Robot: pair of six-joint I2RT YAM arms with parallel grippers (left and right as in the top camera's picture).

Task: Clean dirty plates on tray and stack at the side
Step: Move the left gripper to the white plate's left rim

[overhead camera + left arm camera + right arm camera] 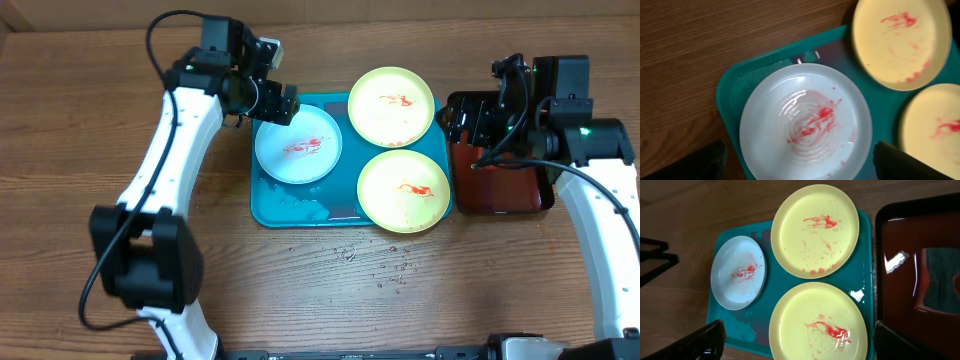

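You had the wet teal tray lying flat, carrying the pale blue-white plate on its left and the far yellow-green plate and near yellow-green plate on its right, all face-up, unstacked, smeared red.

Wood table fills all three views. It is mid-brown and matte, with the grain running left-right in overhead. Light is even and diffuse, so shadows on the wood are soft with no hard edges. Small water drops are scattered on the wood near front middle. A paler band runs along the top edge of overhead; can't tell if it's the table edge or something behind it. In left wrist view the wood looks darker, redder and slightly blurred. In right wrist view the wood is dark brown, and the glossy red tray at right mirrors a bright white glare patch.
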